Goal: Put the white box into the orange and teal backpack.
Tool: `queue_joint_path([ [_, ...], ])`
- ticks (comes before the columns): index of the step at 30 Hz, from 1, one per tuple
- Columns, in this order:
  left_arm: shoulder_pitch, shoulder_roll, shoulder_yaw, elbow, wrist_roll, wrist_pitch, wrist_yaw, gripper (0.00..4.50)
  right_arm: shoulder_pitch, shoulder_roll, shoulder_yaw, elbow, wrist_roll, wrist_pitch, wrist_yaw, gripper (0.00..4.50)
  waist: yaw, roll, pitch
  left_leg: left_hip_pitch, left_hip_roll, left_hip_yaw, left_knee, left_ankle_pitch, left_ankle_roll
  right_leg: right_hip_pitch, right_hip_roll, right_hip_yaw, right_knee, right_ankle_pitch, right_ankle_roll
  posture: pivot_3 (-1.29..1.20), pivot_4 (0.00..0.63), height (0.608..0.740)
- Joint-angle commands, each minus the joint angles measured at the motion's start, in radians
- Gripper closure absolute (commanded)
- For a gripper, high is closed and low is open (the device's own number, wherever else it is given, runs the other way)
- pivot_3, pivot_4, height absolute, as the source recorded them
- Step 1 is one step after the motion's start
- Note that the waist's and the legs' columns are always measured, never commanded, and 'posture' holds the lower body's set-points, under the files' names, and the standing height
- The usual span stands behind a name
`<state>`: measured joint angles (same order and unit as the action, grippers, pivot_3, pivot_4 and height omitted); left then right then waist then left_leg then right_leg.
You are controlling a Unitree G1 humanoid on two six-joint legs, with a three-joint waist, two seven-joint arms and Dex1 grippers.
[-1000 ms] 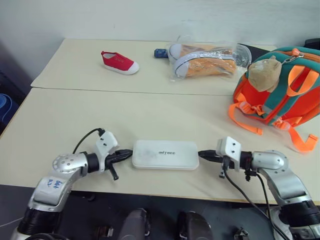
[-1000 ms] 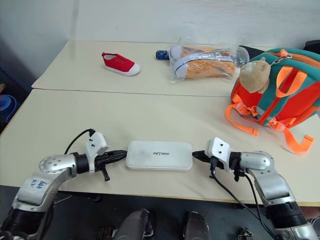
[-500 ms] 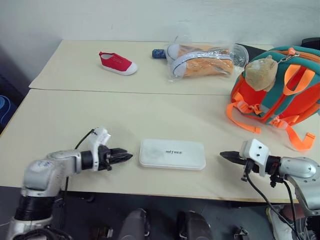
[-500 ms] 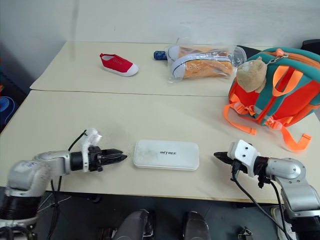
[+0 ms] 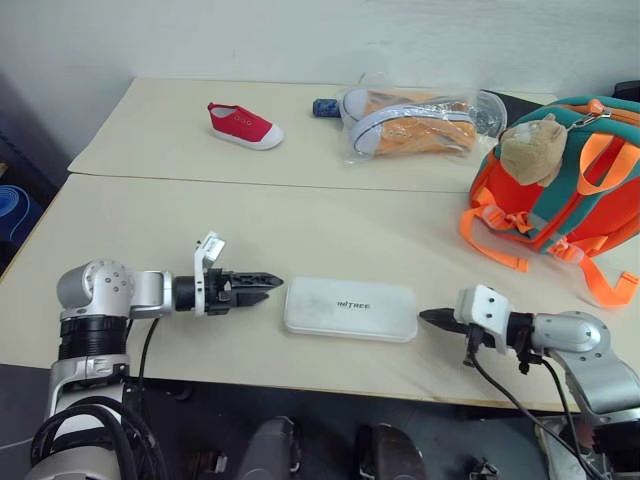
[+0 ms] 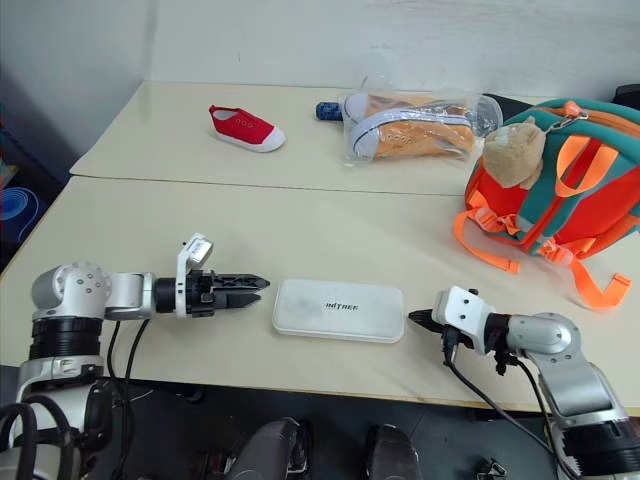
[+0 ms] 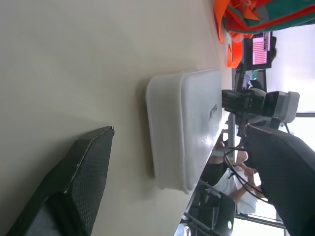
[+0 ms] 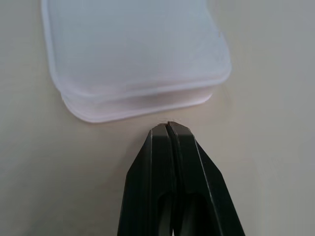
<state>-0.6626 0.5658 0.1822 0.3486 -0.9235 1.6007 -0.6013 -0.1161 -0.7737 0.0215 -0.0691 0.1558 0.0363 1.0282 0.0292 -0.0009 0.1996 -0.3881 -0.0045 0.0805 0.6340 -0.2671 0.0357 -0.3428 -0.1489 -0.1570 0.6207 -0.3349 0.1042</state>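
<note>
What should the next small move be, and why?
Probably ease the left gripper forward so its open jaws straddle the near end of the box. The box lies flat on the table, held by neither arm, the left jaws stand just short of it, and the right gripper is shut at the other end, apart from it.

Orange and teal backpack (image 5: 560, 195) at 2 o'clock is cut off by the right edge, far side unseen. Small dark blue thing (image 5: 324, 106) at 12 o'clock, half behind the clear shoe bag (image 5: 415, 120), too small to identify. Dark lettering on the white box (image 6: 338, 309) ends in TREE, its first letters unreadable.
</note>
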Motion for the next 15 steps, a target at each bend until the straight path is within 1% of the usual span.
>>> queue_joint_path([
  [1,0.005,-0.054,-0.087,0.035,-0.091,0.014,0.071,0.03,-0.041,0.02,0.021,0.023,-0.01,-0.031,-0.002,4.5,-0.001,0.0,0.0,0.0,0.0,0.0,0.0,0.0,0.0,0.0,0.0,0.0,0.0,0.0,0.0,0.0,0.15,0.74],
  [7,-0.033,-0.081,-0.124,0.075,-0.222,0.014,0.158,0.03,-0.07,0.053,0.054,0.035,-0.015,-0.041,-0.004,4.5,-0.005,0.0,0.0,0.0,0.0,0.0,0.001,0.0,0.0,0.0,0.001,0.0,0.0,0.0,0.0,0.0,0.15,0.74],
  [11,-0.043,-0.089,-0.14,0.079,-0.274,0.014,0.208,0.03,-0.077,0.073,0.064,0.027,-0.011,-0.04,-0.01,4.5,-0.006,0.0,0.0,0.0,0.0,0.0,0.001,0.0,0.0,0.0,0.001,0.0,0.0,0.0,0.0,0.0,0.15,0.74],
  [14,-0.043,-0.094,-0.135,0.076,-0.314,0.014,0.231,0.61,-0.066,0.082,0.063,0.015,-0.004,-0.038,-0.011,4.5,-0.006,0.0,0.0,0.0,0.0,0.0,0.001,0.0,0.0,0.0,0.001,0.0,0.0,0.0,0.0,0.0,0.15,0.74],
  [15,-0.042,-0.094,-0.134,0.073,-0.325,0.014,0.237,0.94,-0.062,0.082,0.062,0.011,-0.003,-0.038,-0.012,4.5,-0.006,-0.001,0.0,0.0,0.0,0.0,0.001,0.0,0.0,0.0,0.001,0.0,0.0,0.0,0.0,0.0,0.15,0.74],
])
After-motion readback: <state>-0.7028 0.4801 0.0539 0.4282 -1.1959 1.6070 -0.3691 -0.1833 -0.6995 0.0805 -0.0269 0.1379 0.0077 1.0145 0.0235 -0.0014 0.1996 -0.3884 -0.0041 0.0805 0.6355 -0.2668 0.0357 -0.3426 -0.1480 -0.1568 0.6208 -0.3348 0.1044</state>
